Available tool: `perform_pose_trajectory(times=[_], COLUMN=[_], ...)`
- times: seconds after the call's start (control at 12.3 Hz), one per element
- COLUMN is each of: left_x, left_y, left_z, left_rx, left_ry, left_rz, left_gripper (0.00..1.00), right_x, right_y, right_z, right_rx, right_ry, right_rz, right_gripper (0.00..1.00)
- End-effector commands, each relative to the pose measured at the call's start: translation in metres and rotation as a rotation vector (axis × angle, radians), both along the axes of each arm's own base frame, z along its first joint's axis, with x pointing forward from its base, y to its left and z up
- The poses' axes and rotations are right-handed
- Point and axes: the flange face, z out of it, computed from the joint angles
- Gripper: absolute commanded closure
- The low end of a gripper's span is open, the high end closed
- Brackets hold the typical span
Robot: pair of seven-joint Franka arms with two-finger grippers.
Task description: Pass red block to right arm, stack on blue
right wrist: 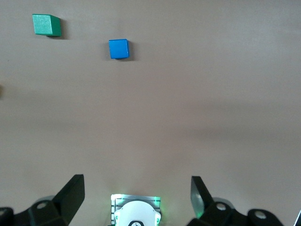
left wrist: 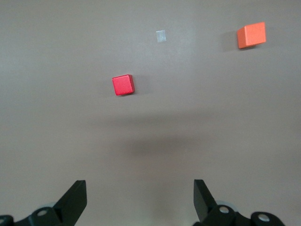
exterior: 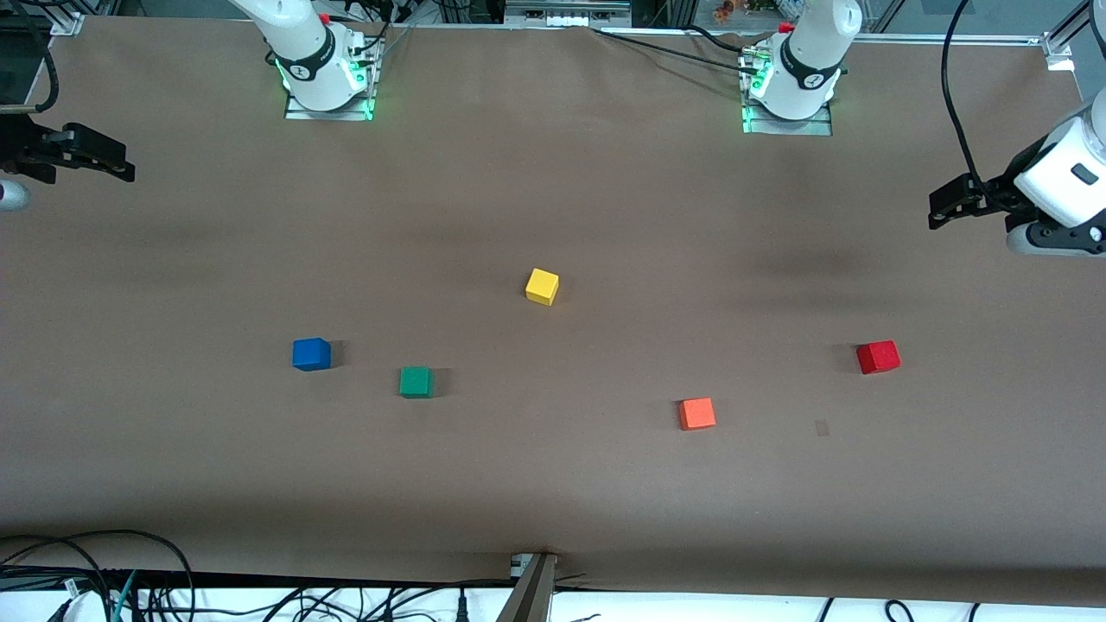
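Observation:
The red block [exterior: 878,356] sits on the brown table toward the left arm's end; it also shows in the left wrist view [left wrist: 123,85]. The blue cube [exterior: 311,354] sits toward the right arm's end and shows in the right wrist view [right wrist: 118,49]. My left gripper [exterior: 937,207] hangs open and empty over the table's edge at the left arm's end, apart from the red block; its jaws stand wide in its wrist view [left wrist: 140,197]. My right gripper [exterior: 125,168] hangs open and empty over the table's other end [right wrist: 137,193].
A green cube [exterior: 416,381] lies beside the blue one, a little nearer the front camera. A yellow cube [exterior: 542,286] sits mid-table. An orange-red cube [exterior: 696,413] lies between green and red. A small pale patch [exterior: 822,427] marks the table near the red block.

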Motion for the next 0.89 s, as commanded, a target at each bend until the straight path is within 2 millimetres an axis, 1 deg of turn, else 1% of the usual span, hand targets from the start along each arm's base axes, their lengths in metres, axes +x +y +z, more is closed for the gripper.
perform_pose_trajectory(times=[0.0, 0.08, 0.16, 0.24, 0.32, 0.41, 0.49, 0.65, 0.81], left_x=[0.014, 0.022, 0.032, 0.043, 0.055, 0.065, 0.075, 0.090, 0.100], left_y=[0.027, 0.036, 0.038, 0.041, 0.048, 0.068, 0.078, 0.093, 0.099], left_z=[-0.032, -0.059, -0.084, -0.107, -0.134, -0.166, -0.194, -0.242, -0.285], left_rx=[-0.008, -0.023, -0.023, -0.017, -0.020, -0.021, -0.033, -0.034, -0.025], left_ry=[0.069, 0.116, 0.147, 0.149, 0.133, 0.132, 0.122, 0.080, 0.041], left_rz=[0.031, 0.045, 0.041, 0.040, 0.046, 0.054, 0.030, 0.037, 0.035], left_gripper=[0.00, 0.00, 0.00, 0.00, 0.00, 0.00, 0.00, 0.00, 0.00], right_x=[0.000, 0.002, 0.002, 0.002, 0.002, 0.002, 0.002, 0.006, 0.009], right_y=[-0.004, -0.004, -0.004, -0.004, -0.004, -0.004, -0.005, -0.005, -0.003], right_z=[0.003, -0.001, 0.000, 0.000, 0.000, 0.000, 0.000, -0.005, -0.006], right_rx=[-0.002, -0.002, -0.002, -0.002, -0.002, -0.002, -0.002, -0.005, -0.005], right_ry=[-0.011, -0.005, -0.007, -0.007, -0.007, -0.007, -0.008, 0.001, 0.001], right_rz=[0.002, 0.002, 0.002, 0.002, 0.001, 0.001, -0.001, -0.001, 0.005], right_gripper=[0.00, 0.00, 0.00, 0.00, 0.00, 0.00, 0.00, 0.00, 0.00])
